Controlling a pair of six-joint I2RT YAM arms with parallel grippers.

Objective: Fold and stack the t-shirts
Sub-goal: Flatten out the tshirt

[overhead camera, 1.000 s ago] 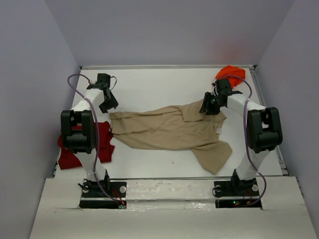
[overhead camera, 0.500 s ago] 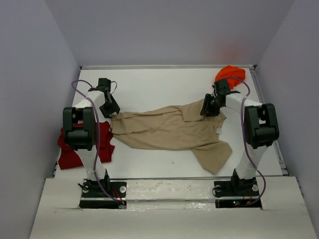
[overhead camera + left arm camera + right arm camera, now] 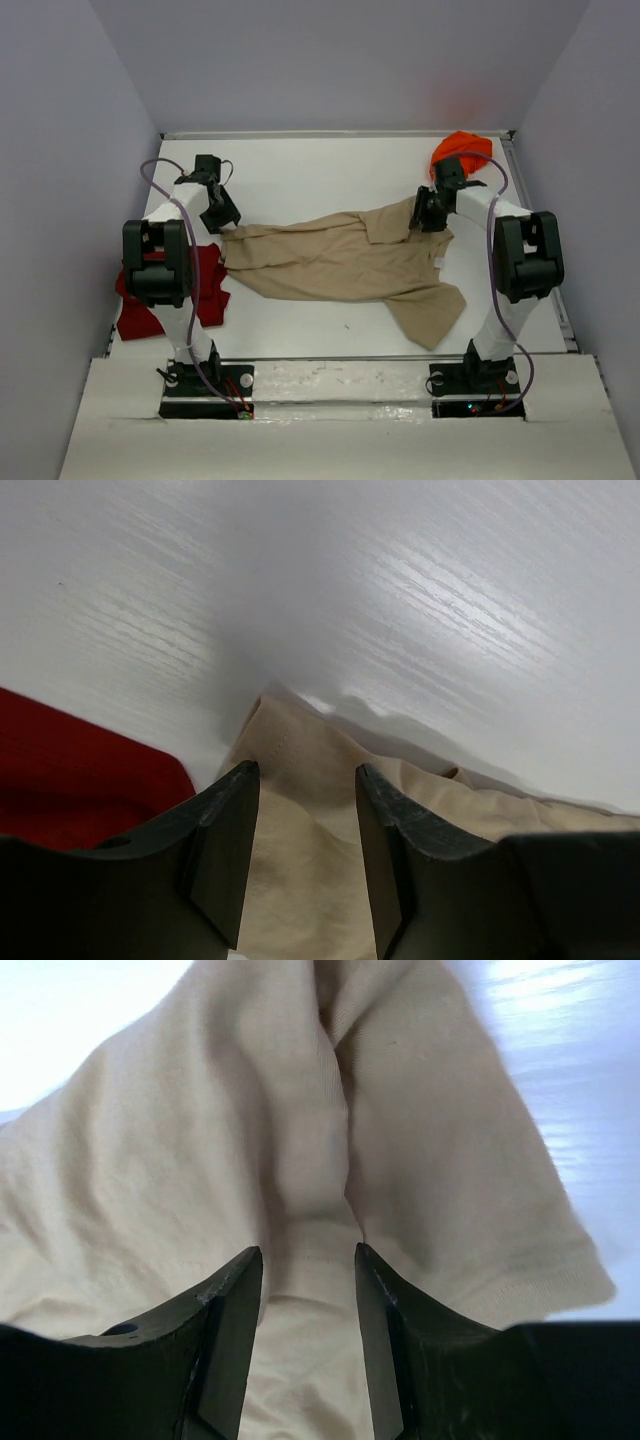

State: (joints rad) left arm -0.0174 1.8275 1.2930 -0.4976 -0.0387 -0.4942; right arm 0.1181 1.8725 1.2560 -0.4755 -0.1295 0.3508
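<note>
The tan t-shirt [image 3: 345,262] lies spread and rumpled across the table's middle. My left gripper [image 3: 222,218] is open at the shirt's left corner; in the left wrist view its fingers [image 3: 215,850] straddle the tan cloth [image 3: 305,810]. My right gripper [image 3: 425,216] is open over the shirt's upper right part; in the right wrist view a raised fold of tan cloth [image 3: 310,1160] runs between the jaws. The dark red shirt [image 3: 140,300] lies crumpled at the left edge, also in the left wrist view [image 3: 70,770]. The orange shirt [image 3: 462,148] is bunched in the far right corner.
The white table [image 3: 320,175] is walled by grey panels at the back and sides. A raised rim [image 3: 330,134] runs along the far edge. Both arm bases [image 3: 205,385] are bolted at the near edge.
My left gripper has come down toward the shirt's left corner. My right gripper has shifted slightly back and right over the shirt's upper right part. The shirts lie as before.
</note>
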